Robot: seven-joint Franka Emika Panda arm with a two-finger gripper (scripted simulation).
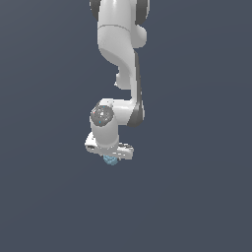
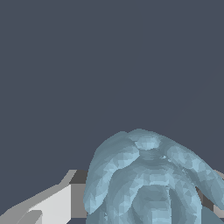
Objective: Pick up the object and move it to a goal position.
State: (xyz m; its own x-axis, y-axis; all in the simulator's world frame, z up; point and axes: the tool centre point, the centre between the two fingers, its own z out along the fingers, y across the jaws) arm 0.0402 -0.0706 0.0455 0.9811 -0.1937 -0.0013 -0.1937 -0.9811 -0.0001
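From the exterior view I see only a sliver of the pale blue bumpy object (image 1: 110,160) poking out beneath the white gripper (image 1: 110,156), low and left of frame centre. In the wrist view the object (image 2: 151,179) sits between the gripper's fingers (image 2: 52,205), cut off at the frame edge; I read it as clamped. Everything behind is flat, featureless slate-grey, with no table edge I can make out.

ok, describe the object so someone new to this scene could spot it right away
Follow the white arm down to the gripper at its lower end. The object peeks out just beneath it: a small pale blue lump with a bumpy, petal-like surface, the only blue thing against the plain dark grey background.
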